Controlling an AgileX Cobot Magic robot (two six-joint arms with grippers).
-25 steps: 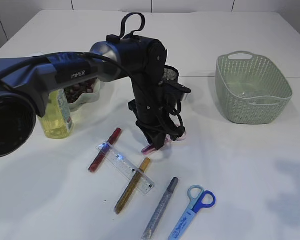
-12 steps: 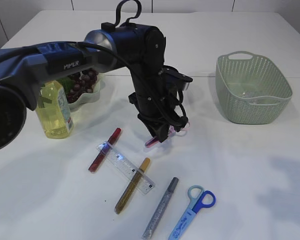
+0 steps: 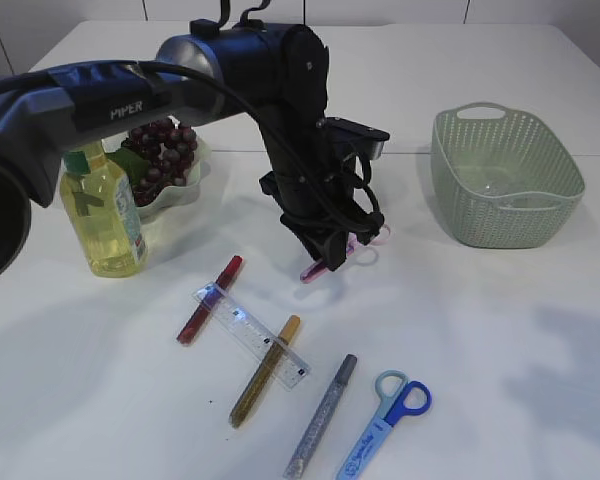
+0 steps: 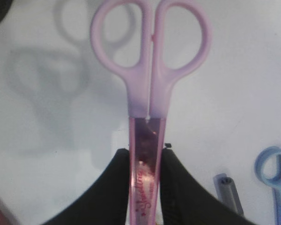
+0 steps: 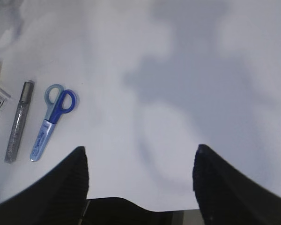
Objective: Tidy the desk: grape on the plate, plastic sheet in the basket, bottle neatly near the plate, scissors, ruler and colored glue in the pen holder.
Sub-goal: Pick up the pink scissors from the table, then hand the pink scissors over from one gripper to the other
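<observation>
The pink scissors are pinched by the blade part in the left claw, w/ the two finger loops sticking out past the fingertips. In the outside view the left claw holds them up in the air, off the white table, tip pointing down and tilted. The right claw has its fingers spread wide w/ nothing between them — it hangs over bare table, and the blue scissors lie off to its left.

A sec ago the pink scissors were lower, tip right by the table; now the arm has gone up and a bit toward the basket, and the pen holder that showed behind it before can't be seen at all.

Count: 2 scissors — pink in the claw, blue flat on the table. 3 glue pens: red, gold, silver. 1 clear ruler lying across the red and gold pens. 1 yellow bottle. 1 bunch of grapes on 1 plate. 1 green basket.
</observation>
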